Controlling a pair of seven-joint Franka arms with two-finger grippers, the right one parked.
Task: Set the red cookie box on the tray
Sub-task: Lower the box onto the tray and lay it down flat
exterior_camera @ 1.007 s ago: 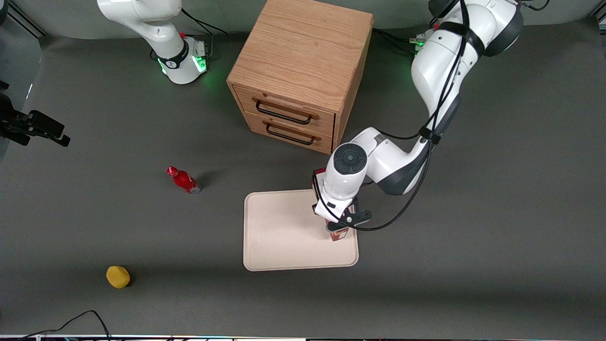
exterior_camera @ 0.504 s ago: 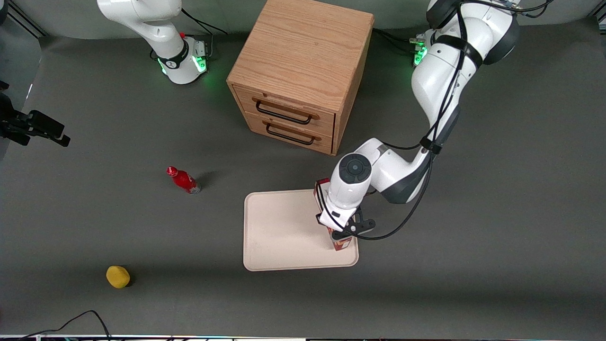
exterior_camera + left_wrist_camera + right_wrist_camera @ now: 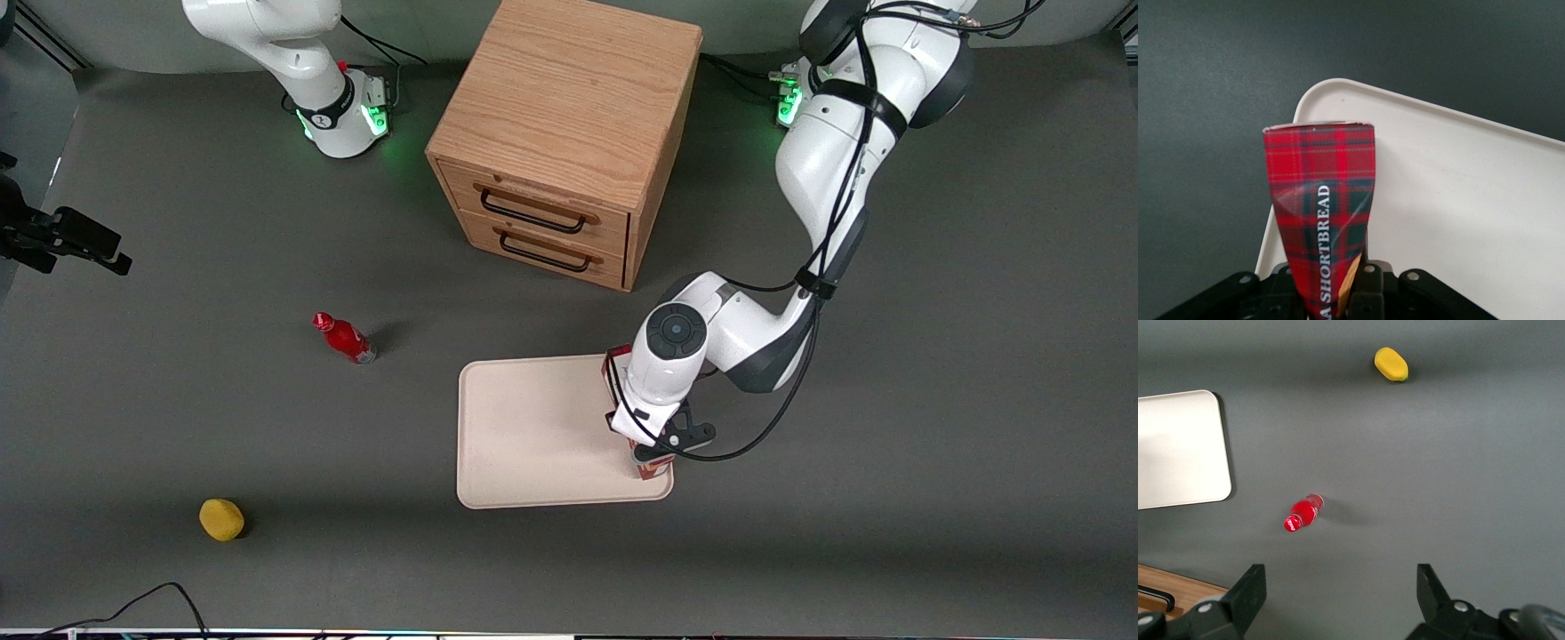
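The red cookie box [image 3: 653,464], a long red plaid carton, is held by my left gripper [image 3: 655,444], whose fingers are shut on it. The arm's wrist hides most of the box in the front view. The box hangs over the cream-beige tray [image 3: 533,427], at the tray's corner that is nearest the front camera and toward the working arm's end. In the left wrist view the plaid box [image 3: 1321,200] runs out from the gripper [image 3: 1331,297] over the tray's rounded corner [image 3: 1458,193]. I cannot tell whether the box touches the tray.
A wooden two-drawer cabinet [image 3: 560,133] stands farther from the front camera than the tray. A small red bottle [image 3: 345,338] and a yellow fruit [image 3: 221,519] lie toward the parked arm's end. A black cable [image 3: 160,596] lies at the table's front edge.
My left gripper has carried the box a little way over the tray, toward the working arm's end and nearer the front camera, to the tray's corner.
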